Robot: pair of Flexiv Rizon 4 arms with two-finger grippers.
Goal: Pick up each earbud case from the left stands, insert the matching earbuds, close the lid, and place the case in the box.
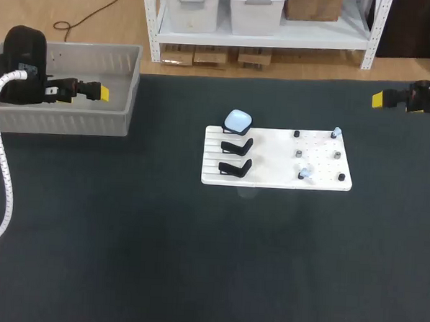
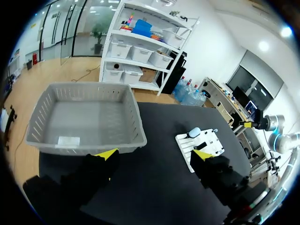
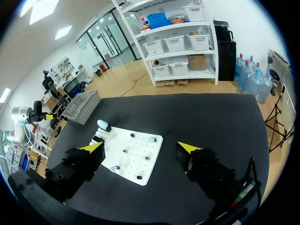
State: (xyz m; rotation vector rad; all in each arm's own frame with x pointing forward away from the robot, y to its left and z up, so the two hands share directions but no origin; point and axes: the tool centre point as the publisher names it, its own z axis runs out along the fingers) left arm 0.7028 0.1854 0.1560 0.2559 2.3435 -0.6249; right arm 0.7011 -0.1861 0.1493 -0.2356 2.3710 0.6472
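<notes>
At the centre of the head view, one earbud case (image 1: 237, 120) sits on the topmost stand of the white board (image 1: 272, 180), and the two stands (image 1: 236, 145) below are bare. Earbuds (image 1: 304, 171) remain on pegs. The left gripper (image 1: 102, 92), by the box (image 1: 65, 121) upper left, and the right gripper (image 1: 377, 99), upper right, gape empty. This case seems yet undone.

case (image 1: 237, 120) behind 2 stands (image 1: 236, 145), board (image 1: 272, 175) L side | box (image 1: 65, 121) far L
</notes>
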